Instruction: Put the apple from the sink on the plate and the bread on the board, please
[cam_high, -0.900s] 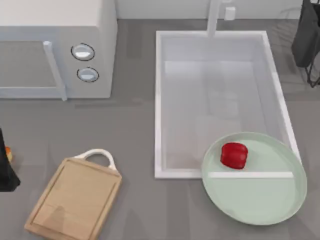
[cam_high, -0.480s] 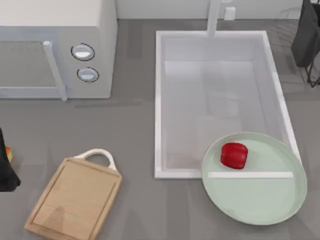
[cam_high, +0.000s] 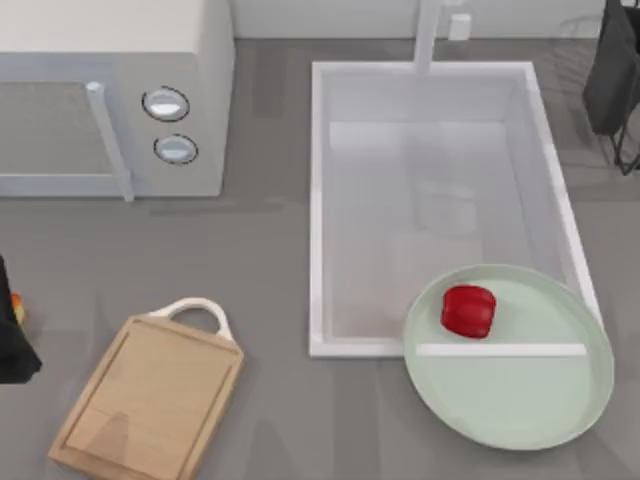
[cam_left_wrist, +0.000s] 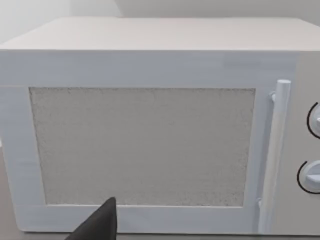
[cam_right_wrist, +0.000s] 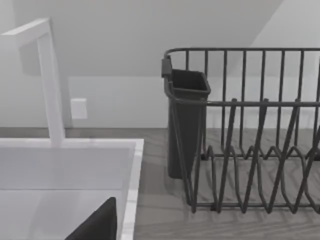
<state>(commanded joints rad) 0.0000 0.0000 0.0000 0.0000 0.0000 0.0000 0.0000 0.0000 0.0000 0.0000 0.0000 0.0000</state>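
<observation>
The left arm's tool (cam_high: 12, 335) sits at the table's far left edge, orange bread (cam_high: 17, 308) peeking beside it; grip, cannot tell. The apple (cam_high: 468, 310) rests on the plate (cam_high: 520, 400), overlapping the sink (cam_high: 318, 200). The board (cam_high: 150, 395) lies bare.

My top camera hangs above the table and looks down at a slant, taking in the microwave (cam_high: 110, 95) at the far left, the sink (cam_high: 318, 210) in the middle and the plate (cam_high: 520, 395) and board (cam_high: 150, 395) nearer me. My left wrist camera sits low and close, facing the microwave (cam_left_wrist: 150, 130) door head-on, with its handle (cam_left_wrist: 272, 155) and knobs at the edge. My right wrist camera also sits low, facing the back wall across the sink (cam_right_wrist: 131, 175) corner, with the faucet (cam_right_wrist: 50, 85) and the dish rack (cam_right_wrist: 250, 130) near. The overhead shares the microwave with the left wrist view, the sink rim and faucet (cam_high: 428, 35) with the right.
</observation>
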